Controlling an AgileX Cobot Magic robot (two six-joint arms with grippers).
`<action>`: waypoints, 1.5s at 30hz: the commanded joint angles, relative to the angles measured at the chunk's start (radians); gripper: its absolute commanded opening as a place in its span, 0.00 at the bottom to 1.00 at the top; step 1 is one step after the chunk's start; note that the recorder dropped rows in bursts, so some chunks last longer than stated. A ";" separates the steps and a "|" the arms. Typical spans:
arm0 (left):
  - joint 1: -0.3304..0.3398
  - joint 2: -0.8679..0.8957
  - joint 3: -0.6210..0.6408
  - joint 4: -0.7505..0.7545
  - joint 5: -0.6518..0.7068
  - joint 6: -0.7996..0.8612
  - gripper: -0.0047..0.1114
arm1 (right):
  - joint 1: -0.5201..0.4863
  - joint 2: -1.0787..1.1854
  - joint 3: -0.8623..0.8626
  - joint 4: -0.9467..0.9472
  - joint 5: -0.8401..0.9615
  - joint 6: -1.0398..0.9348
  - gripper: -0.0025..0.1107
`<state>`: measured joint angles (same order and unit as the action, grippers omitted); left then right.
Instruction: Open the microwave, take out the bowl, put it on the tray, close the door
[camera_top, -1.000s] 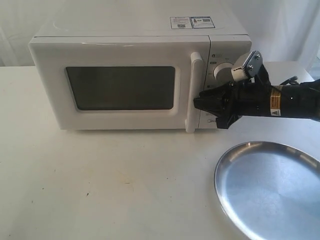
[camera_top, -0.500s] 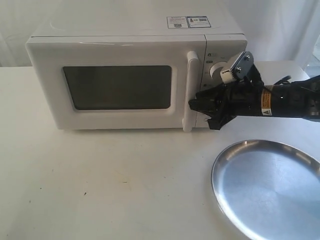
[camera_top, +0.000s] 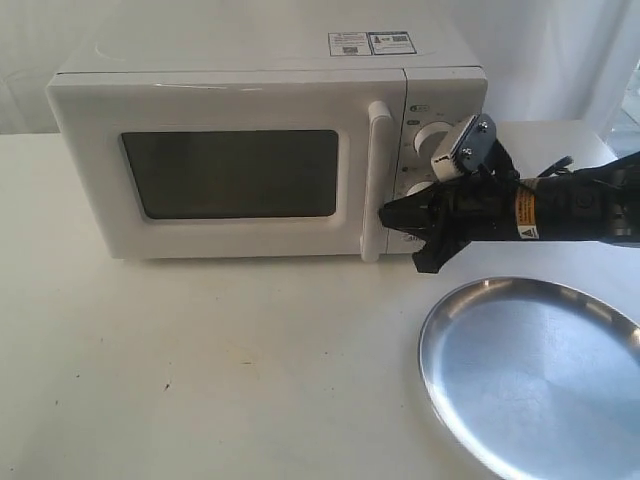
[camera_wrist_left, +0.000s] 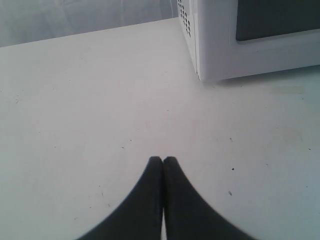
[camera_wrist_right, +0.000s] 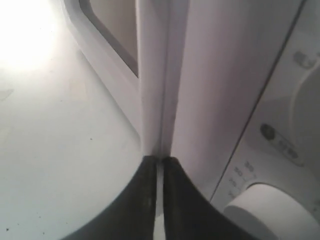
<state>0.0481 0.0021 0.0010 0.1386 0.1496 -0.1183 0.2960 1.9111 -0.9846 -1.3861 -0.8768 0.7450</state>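
Now our right gripper (camera_top: 386, 214), tips pressed together, sits at 3 o'clock of the handle (camera_top: 375, 170) to hook the door (camera_top: 240, 105) open; left gripper (camera_wrist_left: 163, 161), tips likewise together, idles.

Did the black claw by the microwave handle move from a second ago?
Yes. Against the white door handle, the right claw has slipped a little lower, its tip still at the handle.

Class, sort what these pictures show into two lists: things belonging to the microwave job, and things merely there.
Part of the job: microwave; its closed door with bar handle; silver tray; right gripper, tips at the handle. The bowl is not in view.

Merely there: table; stickers on the microwave's top; dials; left gripper, shut above the table.
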 joint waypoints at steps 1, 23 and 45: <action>-0.001 -0.002 -0.001 -0.004 -0.001 -0.006 0.04 | 0.102 -0.061 -0.006 0.021 -0.087 -0.083 0.02; -0.001 -0.002 -0.001 -0.004 -0.001 -0.006 0.04 | 0.092 -0.400 0.389 0.434 0.299 -0.301 0.06; -0.001 -0.002 -0.001 -0.004 -0.001 -0.006 0.04 | 0.042 -0.174 0.303 0.576 -0.044 -0.497 0.40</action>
<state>0.0481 0.0021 0.0010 0.1386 0.1496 -0.1183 0.3436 1.7361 -0.6666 -0.8098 -0.9082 0.2594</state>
